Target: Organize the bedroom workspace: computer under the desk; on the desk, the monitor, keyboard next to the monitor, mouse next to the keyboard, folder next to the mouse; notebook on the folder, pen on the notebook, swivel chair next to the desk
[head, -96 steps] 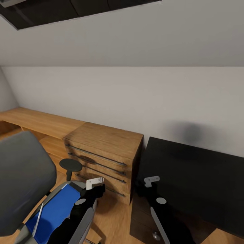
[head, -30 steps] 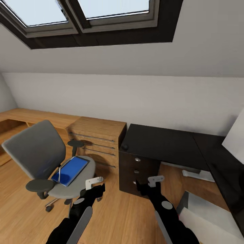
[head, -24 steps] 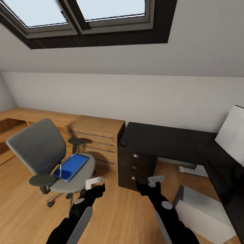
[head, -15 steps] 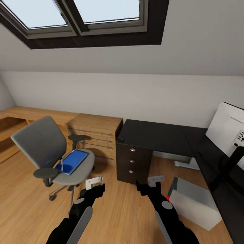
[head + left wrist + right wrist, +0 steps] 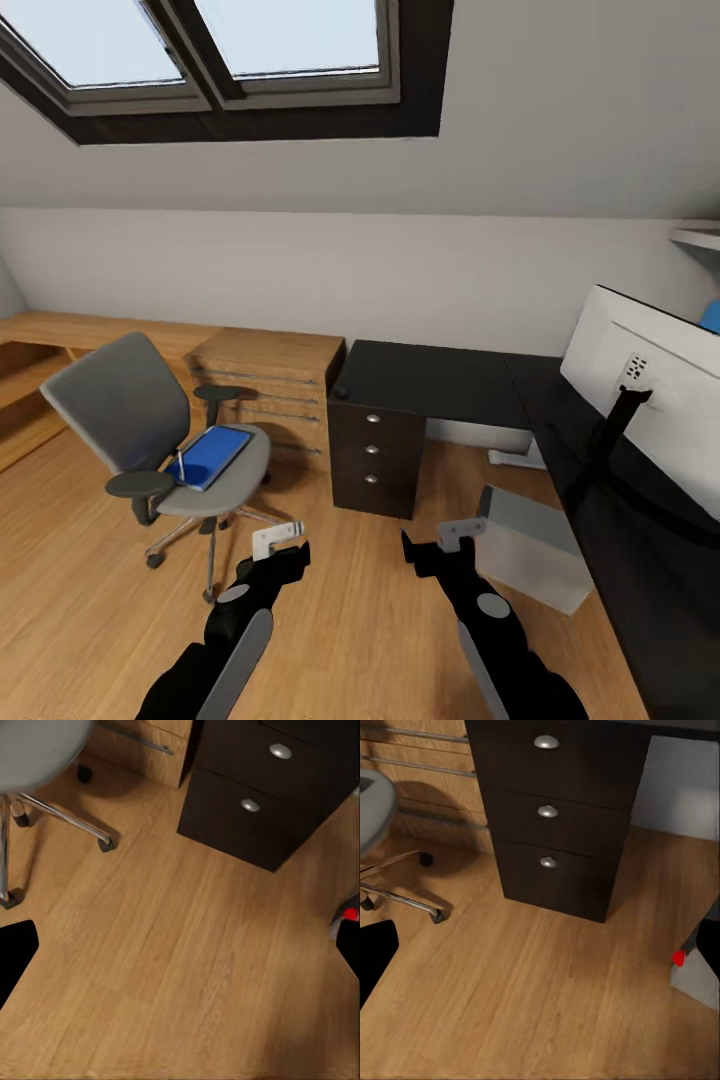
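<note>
The blue folder [image 5: 208,456] lies flat on the grey seat of the swivel chair [image 5: 130,425], at about ten o'clock from the robot, with a thin silvery pen [image 5: 182,467] on it. Both grippers, left [image 5: 278,540] and right [image 5: 448,535], hold nothing; I cannot tell how far open they are.

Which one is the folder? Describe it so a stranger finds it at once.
Start at the black desk with its three-drawer unit, then go left past the wooden dresser to the grey swivel chair. The folder lies flat on its seat: a bright blue rectangle, the only blue thing on the chair, with a thin pale pen at its edge.
</note>
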Controlling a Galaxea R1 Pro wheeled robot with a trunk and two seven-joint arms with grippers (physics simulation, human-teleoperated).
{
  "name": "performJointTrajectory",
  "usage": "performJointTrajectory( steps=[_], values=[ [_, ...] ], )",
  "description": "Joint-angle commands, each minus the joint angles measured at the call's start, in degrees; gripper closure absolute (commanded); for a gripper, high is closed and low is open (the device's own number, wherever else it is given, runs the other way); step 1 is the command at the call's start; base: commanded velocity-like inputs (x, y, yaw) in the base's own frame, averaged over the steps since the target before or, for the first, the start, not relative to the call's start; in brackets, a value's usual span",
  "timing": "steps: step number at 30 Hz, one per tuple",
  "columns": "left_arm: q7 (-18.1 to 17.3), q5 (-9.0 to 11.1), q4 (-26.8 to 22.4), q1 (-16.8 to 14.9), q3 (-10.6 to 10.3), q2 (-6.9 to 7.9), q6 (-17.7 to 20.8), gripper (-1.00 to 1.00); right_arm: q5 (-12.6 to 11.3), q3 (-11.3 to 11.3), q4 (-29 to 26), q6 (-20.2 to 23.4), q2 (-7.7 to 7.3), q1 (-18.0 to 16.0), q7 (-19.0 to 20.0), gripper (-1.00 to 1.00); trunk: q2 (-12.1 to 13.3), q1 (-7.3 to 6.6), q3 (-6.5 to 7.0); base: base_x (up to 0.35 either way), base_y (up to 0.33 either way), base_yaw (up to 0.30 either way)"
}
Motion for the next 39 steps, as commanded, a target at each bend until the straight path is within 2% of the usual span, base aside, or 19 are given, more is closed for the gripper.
performJointTrajectory(
  steps=[1,21,29,39],
  values=[
    [0.51,0.53,-0.10,-0.04,-0.04,0.04,0.11,-1.00,-0.24,0.13,-0.04,0.30,-0.02,-0.06,-0.38,-1.00,0.35,-0.25,0.09,-0.343,0.000,-0.249],
    [0.55,0.52,-0.10,-0.03,0.51,0.03,0.11,-1.00,-0.24,0.13,0.18,0.30,-0.02,-0.06,-0.33,-1.00,8.37,-4.64,3.64,-0.343,-0.016,-0.286],
    [0.60,0.48,-0.10,-0.04,1.46,-0.01,0.11,-1.00,-0.24,-0.20,-0.11,0.30,-0.02,-0.06,-0.45,-1.00,11.58,-6.40,5.07,-0.322,-0.152,-0.065],
    [0.52,0.43,-0.05,-0.04,1.48,0.02,0.11,-1.00,-0.26,-1.38,-0.59,0.28,-0.02,-0.06,-0.94,-1.00,11.58,-6.40,5.07,-0.117,-0.108,-0.002]
  ],
)
